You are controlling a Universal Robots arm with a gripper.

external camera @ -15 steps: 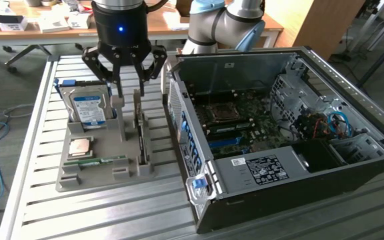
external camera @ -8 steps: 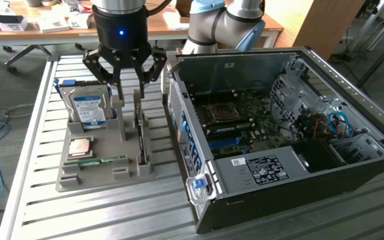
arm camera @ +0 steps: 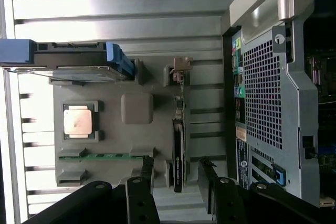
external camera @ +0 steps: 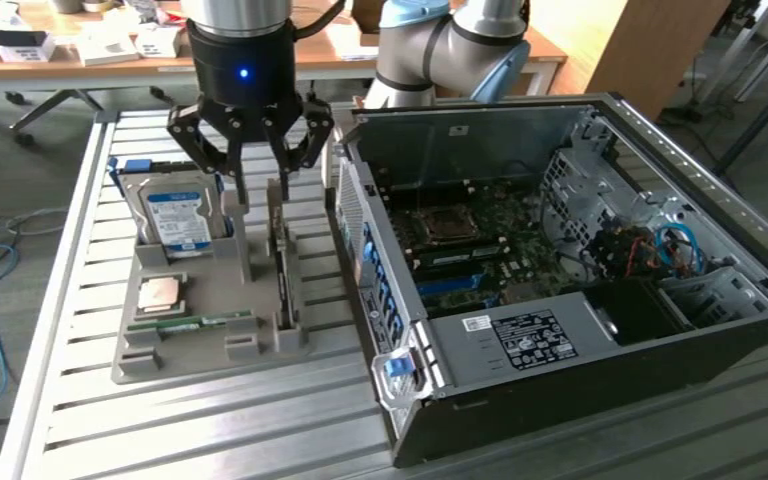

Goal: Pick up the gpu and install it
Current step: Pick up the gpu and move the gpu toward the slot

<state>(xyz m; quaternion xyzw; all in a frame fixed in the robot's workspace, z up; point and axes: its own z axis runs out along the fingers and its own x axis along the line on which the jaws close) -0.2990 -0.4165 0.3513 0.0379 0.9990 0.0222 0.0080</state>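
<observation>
The gpu point(external camera: 281, 268) stands on its edge in a slot of the grey parts holder point(external camera: 211, 362), on the side nearest the computer case. In the wrist view the gpu point(arm camera: 178, 145) is a thin dark strip with its metal bracket at the far end. My gripper point(external camera: 257, 190) hangs open above the card's front part. Its fingers point(arm camera: 147, 174) straddle the line of the card without touching it, and my gripper point(arm camera: 177, 181) holds nothing.
The holder point(arm camera: 137, 109) also carries a hard drive point(external camera: 177, 215) in blue rails, a CPU point(external camera: 160, 292) and a memory stick point(external camera: 197, 323). The open computer case point(external camera: 558, 280) lies on the slatted metal table point(external camera: 224, 430), close to the holder at the exterior view's right.
</observation>
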